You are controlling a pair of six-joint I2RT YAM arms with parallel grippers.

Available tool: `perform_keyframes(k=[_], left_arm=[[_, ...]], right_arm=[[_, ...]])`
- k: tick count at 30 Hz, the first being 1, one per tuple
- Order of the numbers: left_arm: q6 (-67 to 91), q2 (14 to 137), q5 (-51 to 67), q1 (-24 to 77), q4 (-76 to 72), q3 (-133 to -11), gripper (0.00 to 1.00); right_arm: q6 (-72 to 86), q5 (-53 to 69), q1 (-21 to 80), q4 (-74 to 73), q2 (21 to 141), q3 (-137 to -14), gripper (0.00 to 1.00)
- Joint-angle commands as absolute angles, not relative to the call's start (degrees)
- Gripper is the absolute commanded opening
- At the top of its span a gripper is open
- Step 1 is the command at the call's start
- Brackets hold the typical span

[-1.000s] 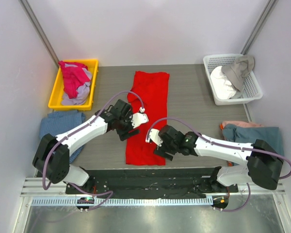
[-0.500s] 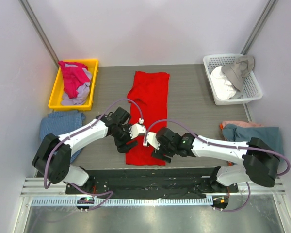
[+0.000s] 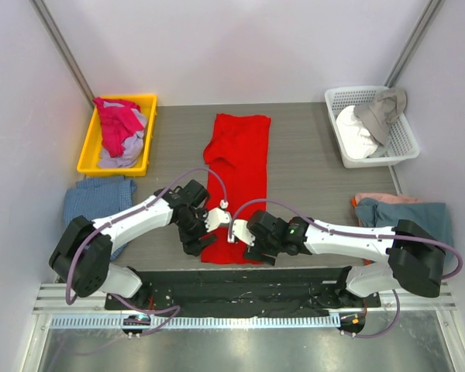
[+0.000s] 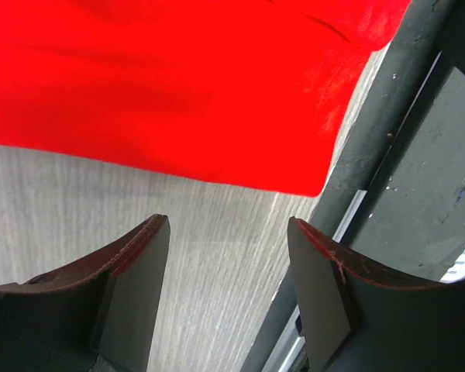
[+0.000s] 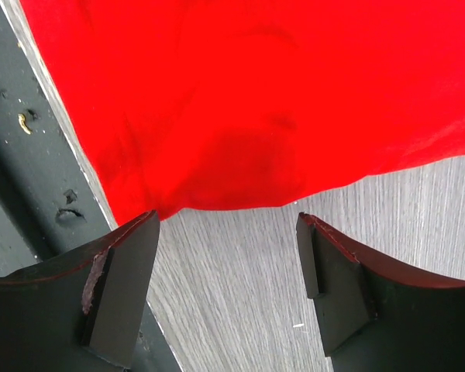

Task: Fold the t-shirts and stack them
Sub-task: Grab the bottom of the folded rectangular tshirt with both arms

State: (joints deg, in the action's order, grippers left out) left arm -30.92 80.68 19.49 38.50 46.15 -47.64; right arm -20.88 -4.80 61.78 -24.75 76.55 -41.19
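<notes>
The left gripper (image 4: pixel 229 232) hangs low over the grey wood-grain table (image 3: pixel 310 178), its jaws spread with nothing between them. It is aimed at the near-left corner of the bright red short-sleeved cloth t-shirt (image 3: pixel 240 167). That shirt lies flat in a long narrow strip down the middle of the table. Its far end is well up the table and its near hem lies just beside the black base plate (image 3: pixel 240 280). The right gripper (image 5: pixel 226 225) mirrors the left at the near-right corner, jaws likewise wide and empty.

The step in hand looks like pinching both near corners so the hem can be carried toward the far end for a fold. To do it well, each lower finger should slide along the table under the hem so the jaws take all the layers. Both grips should sit equally far in from the side edges, and the two should lift together so the fold runs square.

Around the work, a yellow plastic tray (image 3: pixel 85 159) at the far left holds a magenta-pink t-shirt (image 3: pixel 116 122) and a pale lavender one (image 3: pixel 128 153). A blue cloth (image 3: pixel 93 203) lies near it on the left edge. At the far right a white mesh basket (image 3: pixel 399 151) holds pale cloths, and nearer lies a teal t-shirt (image 3: pixel 411 217).

None of these crowd the fold path. The real hazards are the base plate close behind the corners, and the two wrists working near each other.
</notes>
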Motion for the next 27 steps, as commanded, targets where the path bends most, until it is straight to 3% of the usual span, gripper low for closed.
perform_keyframes(k=[1, 20, 23, 27], left_arm=[[-32.26, 81.73, 26.36, 42.01, 44.3, -47.46, 0.66], [-29.8, 89.21, 27.43, 42.36, 42.8, -51.42, 0.65], [-29.71, 89.74, 27.16, 42.36, 42.28, -51.24, 0.59], [-29.88, 90.61, 27.07, 42.36, 42.19, -51.06, 0.3]], right_arm=[[-20.39, -5.81, 61.79, -20.04, 76.64, -41.57, 0.79], [-21.53, -2.81, 61.87, -24.96, 67.41, -40.69, 0.77], [-21.8, -2.37, 61.96, -24.79, 67.32, -40.52, 0.77], [-21.89, -2.29, 61.96, -25.14, 67.32, -40.52, 0.77]])
